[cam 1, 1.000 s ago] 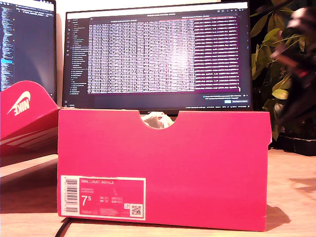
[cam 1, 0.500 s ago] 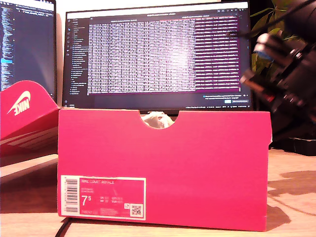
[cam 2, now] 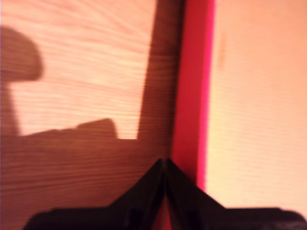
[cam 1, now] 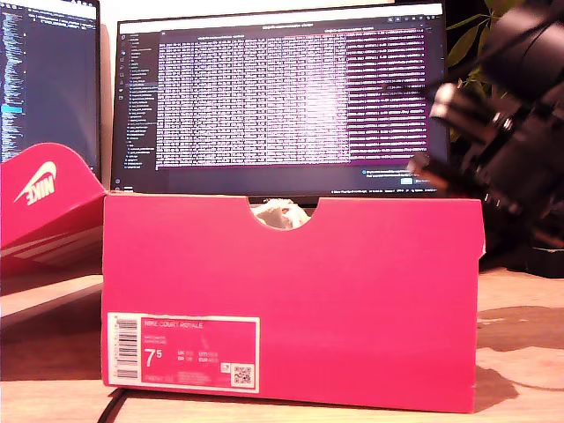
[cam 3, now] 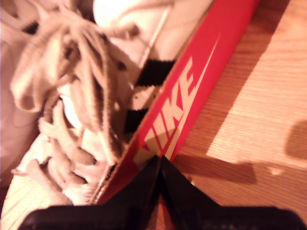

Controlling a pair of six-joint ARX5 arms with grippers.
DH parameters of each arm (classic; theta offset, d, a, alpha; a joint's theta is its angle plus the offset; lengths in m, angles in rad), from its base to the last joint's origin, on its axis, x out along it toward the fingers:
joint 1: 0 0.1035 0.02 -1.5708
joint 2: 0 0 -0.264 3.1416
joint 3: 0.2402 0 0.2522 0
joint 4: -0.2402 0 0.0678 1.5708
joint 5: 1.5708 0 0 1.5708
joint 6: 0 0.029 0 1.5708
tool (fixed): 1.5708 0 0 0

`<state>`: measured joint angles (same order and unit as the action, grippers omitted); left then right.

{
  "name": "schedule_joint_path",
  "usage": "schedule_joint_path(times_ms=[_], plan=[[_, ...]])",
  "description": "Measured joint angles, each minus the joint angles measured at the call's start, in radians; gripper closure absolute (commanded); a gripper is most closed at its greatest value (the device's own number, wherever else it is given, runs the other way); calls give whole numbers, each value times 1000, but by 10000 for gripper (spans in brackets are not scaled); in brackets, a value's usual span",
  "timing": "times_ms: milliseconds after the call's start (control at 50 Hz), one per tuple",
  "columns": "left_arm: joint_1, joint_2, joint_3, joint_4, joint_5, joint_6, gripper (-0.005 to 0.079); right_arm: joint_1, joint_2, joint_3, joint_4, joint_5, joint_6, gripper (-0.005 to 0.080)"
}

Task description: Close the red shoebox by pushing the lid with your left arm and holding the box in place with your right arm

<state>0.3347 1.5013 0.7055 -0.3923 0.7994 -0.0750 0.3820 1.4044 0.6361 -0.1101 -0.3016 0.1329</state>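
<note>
The red shoebox [cam 1: 291,300] stands open in the middle of the table [cam 2: 72,72]. Its lid [cam 1: 48,207] is thrown back at the exterior view's left, swoosh showing. My first gripper [cam 2: 164,165] has its tips pressed together with nothing between them, poised over the lid's red rim where it meets the bare wood. My second gripper [cam 3: 158,160] is likewise pinched closed and empty, right at the box's lettered side wall, with the laced white shoe [cam 3: 72,96] just inside. A black arm [cam 1: 502,141] hangs above the box's end at the exterior view's right.

To do this well, I judge I should first settle my second gripper firmly against the box wall, pressing down and inward so the box cannot slide. Then I would get my first gripper under the lid's outer edge and sweep it up and over in an arc about the hinge. Pushing flat along the table would likely just drag the box.

By count there is one box, one lid, one size label [cam 1: 183,352] and two monitors [cam 1: 282,97]. I see one shoe for certain; the blur may be hiding a second.
</note>
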Motion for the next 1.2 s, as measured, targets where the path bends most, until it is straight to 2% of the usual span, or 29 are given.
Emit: schedule_joint_path(times_ms=[140,300,640,800,1200], plan=[[13,0,29,-21,68,-4,761,0,0,0,1,1,0,765],[15,0,130,-87,114,-13,761,0,0,0,2,5,0,764],[20,-1,313,-340,183,44,761,0,0,0,7,6,0,764],[20,-51,330,-438,200,75,761,-1,0,0,13,20,0,764],[-45,-274,367,-452,329,48,761,-8,0,0,20,1,0,764]])
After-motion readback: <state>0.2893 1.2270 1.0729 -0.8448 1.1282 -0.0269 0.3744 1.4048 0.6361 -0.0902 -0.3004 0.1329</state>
